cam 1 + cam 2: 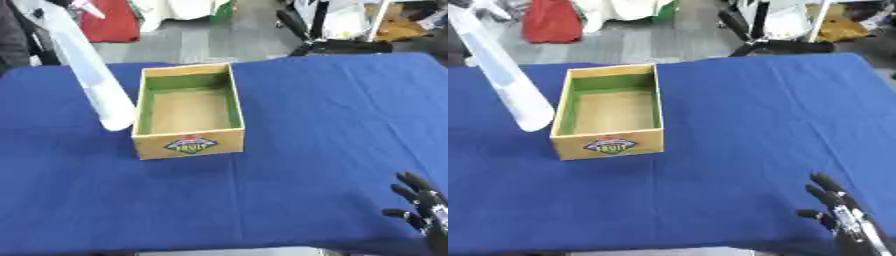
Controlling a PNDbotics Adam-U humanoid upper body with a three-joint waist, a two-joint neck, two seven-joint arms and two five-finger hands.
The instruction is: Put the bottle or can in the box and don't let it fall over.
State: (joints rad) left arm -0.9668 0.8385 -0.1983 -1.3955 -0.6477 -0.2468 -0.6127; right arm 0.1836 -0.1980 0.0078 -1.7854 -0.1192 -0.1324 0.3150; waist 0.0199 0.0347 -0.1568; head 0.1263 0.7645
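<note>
Pale bottle (92,75) held aloft off box's (187,142) left wall, long axis tilted, base down toward table (332,125). Holder unseen. Right hand (842,215) at near right corner, fingers relaxed, empty.

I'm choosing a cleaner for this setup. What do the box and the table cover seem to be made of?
The box looks like matte tan cardboard or thin wood, with green-lined inner walls and a printed label on its front. Which of the two, I cannot tell. The table cover looks like matte blue cloth: no shine, with faint creases.
</note>
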